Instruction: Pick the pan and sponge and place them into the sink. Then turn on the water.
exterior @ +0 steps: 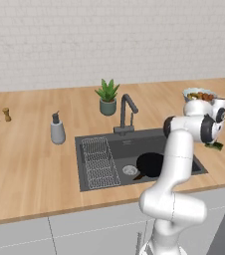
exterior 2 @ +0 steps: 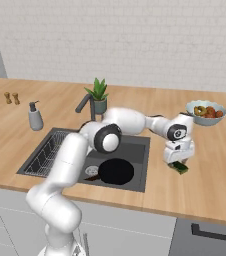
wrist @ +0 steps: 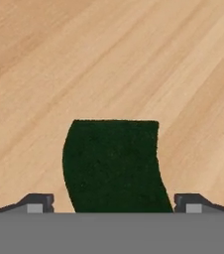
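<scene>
Tool (wrist: 114, 202) spread wide, pointed straight down at the bench (wrist: 109, 59), one dark tip on each side of the sponge (wrist: 114, 166) and neither seen touching it. Sponge flat on the wood, dark green face up, long axis running from the hand's edge of the hand view toward its top, square far end clear of the tips. In the right base view, tool (exterior 2: 179, 162) low over the sponge (exterior 2: 179, 168), to the right of the sink (exterior 2: 140, 145) and well short of the fruit bowl (exterior 2: 206, 112). In the left base view, only a green sliver of sponge (exterior: 215, 146) seen past the white wrist.

Pan (exterior 2: 116, 171) lying flat in the sink, right of the round drain (exterior 2: 91, 170); handle (exterior: 139, 176) pointed toward the front edge of the basin. Wire rack (exterior: 100, 162) along the left side of the sink (exterior: 124, 144). Faucet (exterior: 126, 113) upright behind the basin, spout curved over it. Potted plant (exterior: 107, 97) just behind the faucet, soap bottle (exterior: 57, 129) left of the sink, two small shakers (exterior: 0, 115) far left.
</scene>
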